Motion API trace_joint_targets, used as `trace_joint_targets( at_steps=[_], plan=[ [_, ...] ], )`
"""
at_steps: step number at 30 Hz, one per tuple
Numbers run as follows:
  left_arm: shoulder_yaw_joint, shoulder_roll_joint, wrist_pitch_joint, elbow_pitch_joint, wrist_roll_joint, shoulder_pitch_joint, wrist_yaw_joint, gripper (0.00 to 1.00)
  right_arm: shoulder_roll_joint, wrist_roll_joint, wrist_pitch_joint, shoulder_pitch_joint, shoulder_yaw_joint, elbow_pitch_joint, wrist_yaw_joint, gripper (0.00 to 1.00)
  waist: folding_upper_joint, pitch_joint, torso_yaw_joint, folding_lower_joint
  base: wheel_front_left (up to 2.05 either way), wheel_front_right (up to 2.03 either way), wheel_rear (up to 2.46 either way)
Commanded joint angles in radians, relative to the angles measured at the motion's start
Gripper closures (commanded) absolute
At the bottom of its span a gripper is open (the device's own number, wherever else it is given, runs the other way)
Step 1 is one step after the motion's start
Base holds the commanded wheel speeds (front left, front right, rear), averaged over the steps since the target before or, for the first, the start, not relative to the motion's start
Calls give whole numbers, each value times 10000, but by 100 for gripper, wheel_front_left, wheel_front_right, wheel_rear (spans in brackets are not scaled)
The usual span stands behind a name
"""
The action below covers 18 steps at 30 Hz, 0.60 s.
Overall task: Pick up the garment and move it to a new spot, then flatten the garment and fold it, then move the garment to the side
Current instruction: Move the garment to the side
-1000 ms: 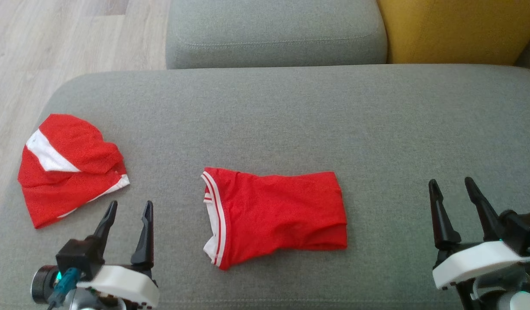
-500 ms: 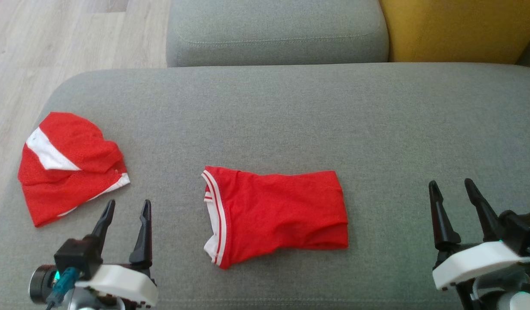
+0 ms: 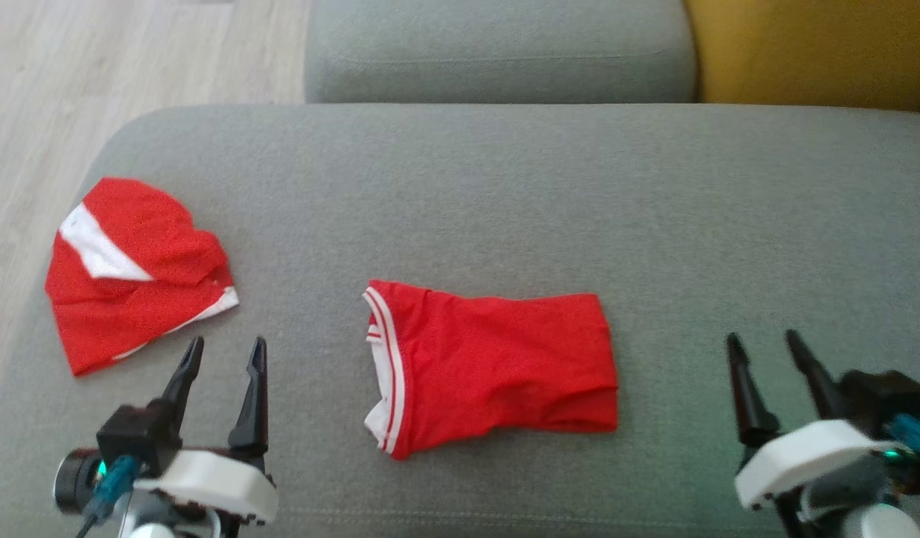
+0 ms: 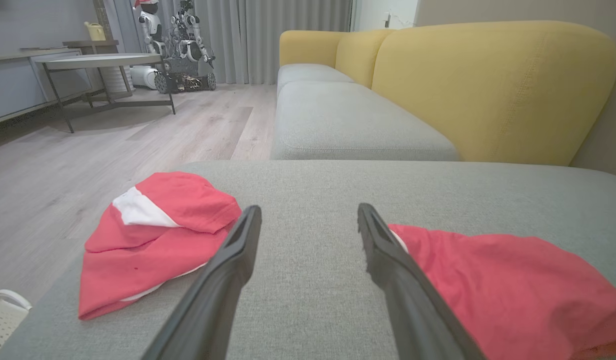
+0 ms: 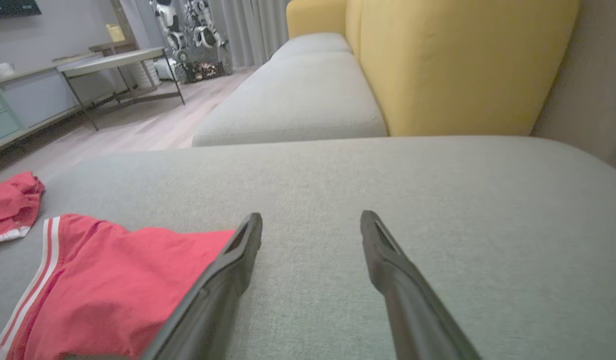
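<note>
Head view: your garment point(image 3: 497, 366) lies 9-to-3, at 3 o'clock off the left gripper point(image 3: 224, 351), 9 o'clock off the right gripper point(image 3: 758, 344); both spread, empty.

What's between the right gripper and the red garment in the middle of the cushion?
Nothing. In the head view, bare grey cushion is all that lies between the right gripper and the red garment.

Garment point(image 3: 504, 366) is made of matt red knit cloth. Seat cushion point(image 3: 504, 187) is covered in coarse grey weave. Floor point(image 3: 71, 75) is laid in pale wood-grain planks.
</note>
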Motion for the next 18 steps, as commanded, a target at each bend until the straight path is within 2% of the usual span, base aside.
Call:
trace_joint_targets(
  at_steps=[1,11,18],
  plan=[
    [343,212,-15,-359,-30,-733,-28,0,-96,-1,10,-694,314,-189,-7,0,0,101,143,0,0,0,0],
    [111,25,-347,-181,8,-1968,-373,0,-68,66,74,-2281,1623,2659,-7,0,0,1320,972,0,0,0,0],
    [32,-202,-595,147,0,-2402,-527,0,-48,-7,549,-3091,1793,4482,-7,0,0,1766,1191,0,0,0,0]
  ],
)
